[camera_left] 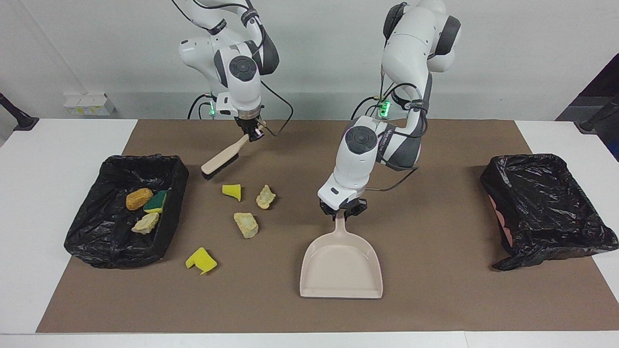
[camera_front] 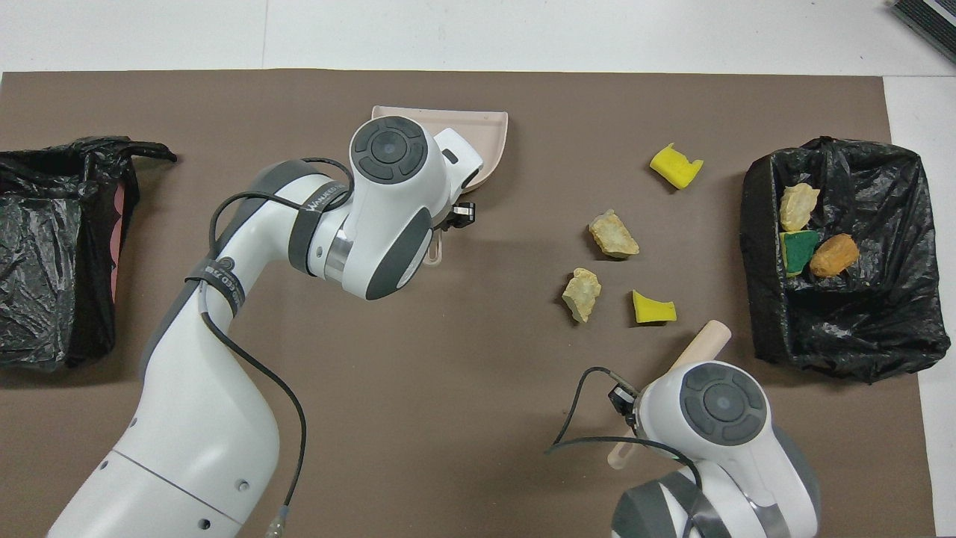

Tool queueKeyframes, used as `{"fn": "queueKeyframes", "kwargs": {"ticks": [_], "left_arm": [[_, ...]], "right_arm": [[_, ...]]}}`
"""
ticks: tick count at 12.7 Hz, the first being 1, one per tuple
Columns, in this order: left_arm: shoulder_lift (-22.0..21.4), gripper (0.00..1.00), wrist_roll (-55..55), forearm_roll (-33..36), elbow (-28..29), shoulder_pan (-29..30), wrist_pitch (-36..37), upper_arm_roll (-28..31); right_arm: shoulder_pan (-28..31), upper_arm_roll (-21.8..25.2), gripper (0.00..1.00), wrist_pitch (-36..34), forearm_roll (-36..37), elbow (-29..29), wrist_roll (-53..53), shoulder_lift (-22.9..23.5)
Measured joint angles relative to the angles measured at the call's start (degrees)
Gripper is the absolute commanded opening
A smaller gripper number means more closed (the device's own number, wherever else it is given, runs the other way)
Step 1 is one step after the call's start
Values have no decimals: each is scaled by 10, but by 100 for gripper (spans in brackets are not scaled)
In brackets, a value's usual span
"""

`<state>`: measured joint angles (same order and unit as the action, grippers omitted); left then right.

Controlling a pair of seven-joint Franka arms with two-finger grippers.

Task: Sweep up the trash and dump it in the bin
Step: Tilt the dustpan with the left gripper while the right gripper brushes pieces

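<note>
My left gripper [camera_left: 342, 211] is shut on the handle of the beige dustpan [camera_left: 341, 266], which lies on the brown mat. My right gripper [camera_left: 252, 134] is shut on the handle of the beige brush [camera_left: 220, 159], whose bristles hang just above the mat beside the bin [camera_left: 96, 241]. Loose trash lies on the mat between brush and dustpan: two yellow sponge pieces [camera_left: 232, 190] [camera_left: 201, 260] and two beige lumps [camera_left: 265, 196] [camera_left: 246, 224]. In the bin are an orange-brown lump [camera_left: 139, 198], a green-and-yellow sponge [camera_left: 155, 201] and a beige lump [camera_left: 145, 223].
A second black-lined bin [camera_left: 546, 208] stands at the left arm's end of the table. The brown mat [camera_left: 435, 299] covers the middle, with white table [camera_left: 29, 203] at both ends. A cable [camera_front: 582, 418] trails from the right wrist.
</note>
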<state>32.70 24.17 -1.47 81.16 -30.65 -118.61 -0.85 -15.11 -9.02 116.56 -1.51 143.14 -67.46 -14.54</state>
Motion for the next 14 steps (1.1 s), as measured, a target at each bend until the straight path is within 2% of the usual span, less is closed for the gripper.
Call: {"fn": "queueKeyframes", "kwargs": {"ticks": [3, 5, 8, 11, 14], "left_arm": [[-48, 0, -96, 0, 0, 32, 78, 2], [-63, 0, -189, 0, 6, 51, 108, 4], [-64, 0, -305, 1, 32, 86, 109, 4], [-67, 0, -422, 3, 41, 88, 109, 5], [-73, 0, -629, 4, 53, 102, 109, 7]], "right_arm": [[13, 0, 0, 76, -6, -14, 28, 54], [17, 0, 0, 83, -6, -65, 42, 97], [22, 0, 0, 81, -6, -141, 78, 149], [9, -5, 0, 80, -6, -190, 100, 190], [-13, -7, 0, 75, -7, -211, 136, 200]]}}
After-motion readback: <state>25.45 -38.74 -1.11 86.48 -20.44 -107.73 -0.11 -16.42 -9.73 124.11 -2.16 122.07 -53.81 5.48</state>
